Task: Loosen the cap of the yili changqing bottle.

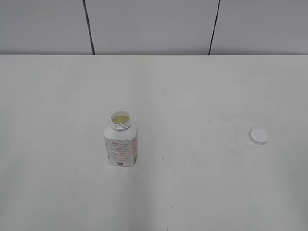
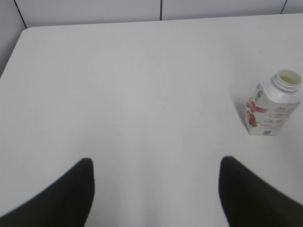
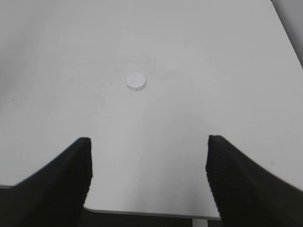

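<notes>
The yili changqing bottle (image 1: 121, 143) stands upright on the white table, left of centre, with its neck open and pale liquid showing inside. It also shows at the right of the left wrist view (image 2: 271, 108). The white cap (image 1: 258, 136) lies flat on the table far to the bottle's right, apart from it, and shows in the right wrist view (image 3: 136, 82). My left gripper (image 2: 156, 163) is open and empty, well back from the bottle. My right gripper (image 3: 149, 142) is open and empty, over the table's front edge, short of the cap. Neither gripper shows in the exterior view.
The white table (image 1: 192, 96) runs back to a grey panelled wall (image 1: 154, 24). The table's front edge (image 3: 142, 210) shows between the right gripper's fingers. Its far left corner (image 2: 28, 29) shows in the left wrist view.
</notes>
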You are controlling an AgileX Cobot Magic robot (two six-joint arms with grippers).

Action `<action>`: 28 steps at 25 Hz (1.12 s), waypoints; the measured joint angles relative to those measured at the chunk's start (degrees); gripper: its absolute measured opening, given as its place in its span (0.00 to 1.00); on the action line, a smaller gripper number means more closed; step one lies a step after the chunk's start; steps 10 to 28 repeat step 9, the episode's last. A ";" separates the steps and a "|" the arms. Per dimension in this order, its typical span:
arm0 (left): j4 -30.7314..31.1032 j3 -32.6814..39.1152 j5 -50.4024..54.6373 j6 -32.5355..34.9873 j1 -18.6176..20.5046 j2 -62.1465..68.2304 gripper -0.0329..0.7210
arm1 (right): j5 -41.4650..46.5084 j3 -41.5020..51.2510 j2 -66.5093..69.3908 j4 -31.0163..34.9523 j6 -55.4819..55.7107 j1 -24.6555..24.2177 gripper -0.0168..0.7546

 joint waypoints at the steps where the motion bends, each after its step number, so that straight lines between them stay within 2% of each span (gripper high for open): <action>1: 0.00 0.00 0.00 0.00 0.00 0.00 0.71 | 0.00 0.00 0.00 0.00 0.00 0.00 0.78; 28: 0.00 0.00 0.00 0.00 -0.06 0.00 0.71 | 0.00 0.00 0.00 0.00 0.00 0.00 0.78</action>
